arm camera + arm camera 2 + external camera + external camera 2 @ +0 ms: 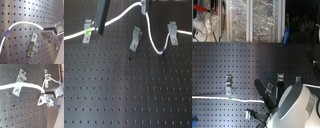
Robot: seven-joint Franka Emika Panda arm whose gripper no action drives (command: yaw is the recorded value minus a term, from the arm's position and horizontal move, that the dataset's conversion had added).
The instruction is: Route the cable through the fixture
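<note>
- Where the first exterior view looks down on the dark pegboard [124, 95], the cable [124, 16] rises from a green band [87, 33] to the claw [144, 6] at the top edge, then loops down past a blue band [164, 50]. The fixture [135, 39] leans just below the claw, apart from the cable.
- In the second exterior view, the claw is just left of the white arm [294, 105]; the cable [222, 98] runs off sideways.
- In the first wrist view, the claw [45, 32] is clenched on the cable [22, 23], the fixture [33, 44] just beside it.
- In the second wrist view, the claw [44, 91] pinches the cable [22, 86] near the fixture [19, 84].
</note>
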